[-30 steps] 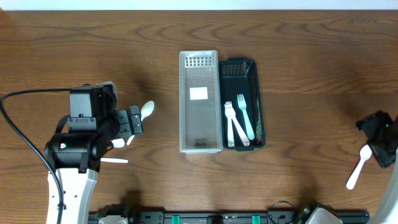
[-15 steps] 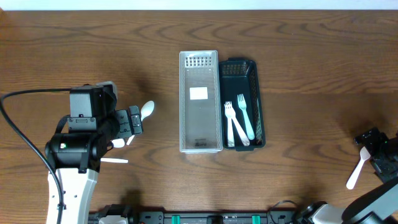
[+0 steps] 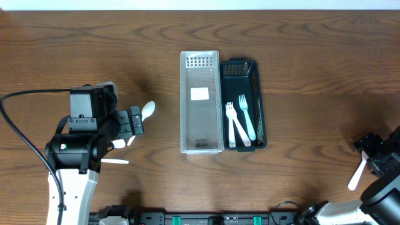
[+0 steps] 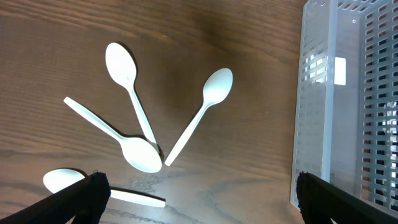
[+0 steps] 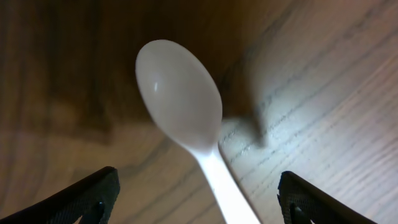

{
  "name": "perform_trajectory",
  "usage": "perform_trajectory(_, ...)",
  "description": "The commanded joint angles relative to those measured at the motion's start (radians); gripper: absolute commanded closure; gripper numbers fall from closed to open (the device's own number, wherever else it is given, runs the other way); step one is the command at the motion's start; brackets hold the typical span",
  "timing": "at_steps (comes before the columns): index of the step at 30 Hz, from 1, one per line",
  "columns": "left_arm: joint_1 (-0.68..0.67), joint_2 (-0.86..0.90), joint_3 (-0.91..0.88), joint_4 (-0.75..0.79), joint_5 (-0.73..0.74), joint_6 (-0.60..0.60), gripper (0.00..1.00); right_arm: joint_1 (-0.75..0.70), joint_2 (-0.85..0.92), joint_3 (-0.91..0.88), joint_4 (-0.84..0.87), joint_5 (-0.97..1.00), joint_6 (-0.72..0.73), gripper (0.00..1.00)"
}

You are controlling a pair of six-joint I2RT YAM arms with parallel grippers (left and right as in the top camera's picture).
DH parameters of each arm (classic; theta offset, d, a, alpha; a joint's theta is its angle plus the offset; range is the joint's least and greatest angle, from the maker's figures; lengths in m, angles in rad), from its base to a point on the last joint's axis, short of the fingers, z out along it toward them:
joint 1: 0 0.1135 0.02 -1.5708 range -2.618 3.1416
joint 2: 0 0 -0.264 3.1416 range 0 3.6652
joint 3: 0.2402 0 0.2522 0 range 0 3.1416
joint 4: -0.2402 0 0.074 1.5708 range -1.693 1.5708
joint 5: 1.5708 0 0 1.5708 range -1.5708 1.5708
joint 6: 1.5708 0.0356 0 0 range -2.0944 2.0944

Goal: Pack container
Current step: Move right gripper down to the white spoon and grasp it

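Fig.: two-arm rig, wooden table (image 3: 300, 50); all positions given rel. to the clear basket.

Clear basket (image 3: 201, 103): long, perforated, translucent white, mid-table. White label (image 3: 199, 94) on its floor. No cutlery inside.

Black basket (image 3: 245, 103): same long shape, touching the clear basket's right wall.

Forks: lying lengthwise in the black basket. One pale-blue fork (image 3: 246, 117) on the side away from the clear basket; white forks (image 3: 234, 128) cross beside it. Exact no. of white ones cannot be told.

Left gripper (image 3: 133, 122): left of the clear basket, well apart, above the table. Jaws spread wide, nothing held (left wrist view).

Spoon group: four white plastic spoons on bare wood, left of the clear basket, under the left gripper. Spoon A (image 4: 130, 87) and spoon B (image 4: 202, 112) fan out with handles meeting. Spoon C (image 4: 118, 140) has its bowl at that meeting pt. Spoon D (image 4: 68, 182) lies farthest from the clear basket, partly behind a fingertip.

Right gripper (image 3: 375, 153): far right of the clear basket, near the table edge, low over the wood. Jaws wide apart, gripping nothing.

Single spoon (image 5: 180, 93): white, flat on the table far right of the clear basket. Handle runs between the right fingertips with gaps either side; bowl just ahead of them.
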Motion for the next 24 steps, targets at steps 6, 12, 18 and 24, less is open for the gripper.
perform_trajectory(6, 0.004, 0.000, 0.017, -0.003, -0.001, 0.005, 0.02, 0.017, 0.052, -0.005, 0.042, 0.020, -0.061, 0.16)
perform_trajectory(12, 0.004, 0.000, 0.017, -0.003, -0.001, 0.005, 0.02, 0.044, 0.106, -0.006, 0.042, 0.019, -0.069, 0.25)
perform_trajectory(18, 0.004, 0.000, 0.017, -0.003, -0.001, 0.005, 0.02, 0.069, 0.118, -0.006, 0.046, 0.019, -0.075, 0.48)
perform_trajectory(24, 0.004, 0.000, 0.017, -0.003, -0.001, 0.005, 0.02, 0.082, 0.118, -0.006, 0.049, 0.016, -0.075, 0.66)
